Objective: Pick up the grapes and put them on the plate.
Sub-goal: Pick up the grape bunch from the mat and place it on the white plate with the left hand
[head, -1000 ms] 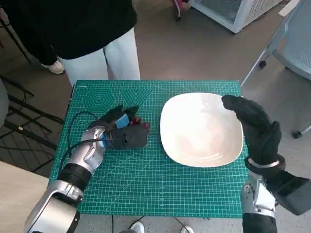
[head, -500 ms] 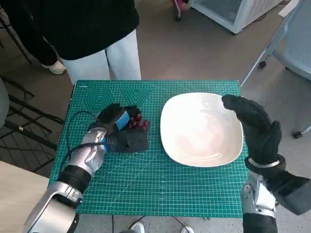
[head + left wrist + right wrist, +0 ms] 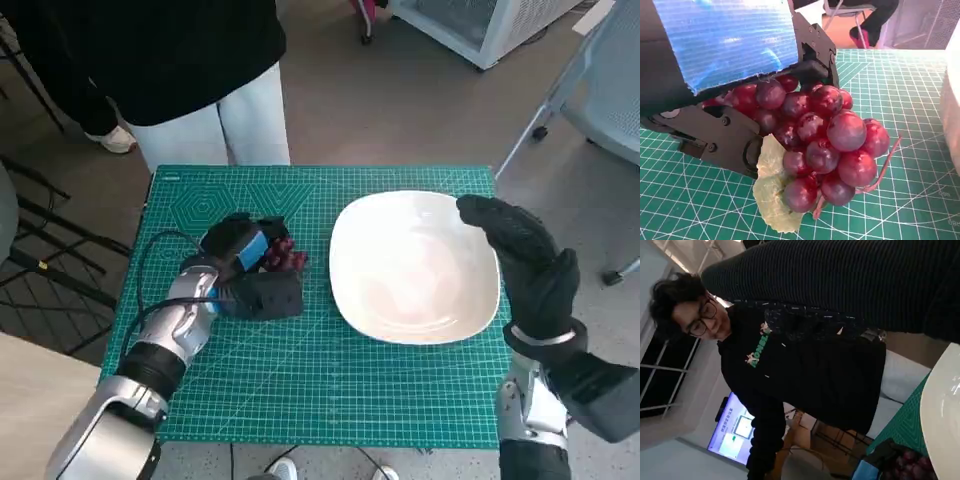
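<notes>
The grapes (image 3: 820, 150) sit on the green cutting mat (image 3: 300, 380) that covers the surface, just beside the white plate (image 3: 415, 265) on the side away from the right hand (image 3: 525, 265), and the left hand (image 3: 248, 272) has its black fingers (image 3: 812, 55) wrapped over and around the top of the bunch, gripping it. The main risk is that the hold takes only the upper berries: the lower part of the bunch hangs free beyond the fingers in the left wrist view, so a lift could shed loose grapes or let the cluster swing and slip out, and a low carry could knock it against the plate's raised rim. The right hand hovers over the plate's far edge from the grapes, holding nothing, with its fingers apparently loosely spread, though the glove makes that hard to read; it could obstruct the drop if it stays there. The bunch's long axis runs from inside the hand outward, roughly toward the plate, with the pale leaf (image 3: 771, 192) against the gripper and the thin stem (image 3: 885, 162) at its free end.
</notes>
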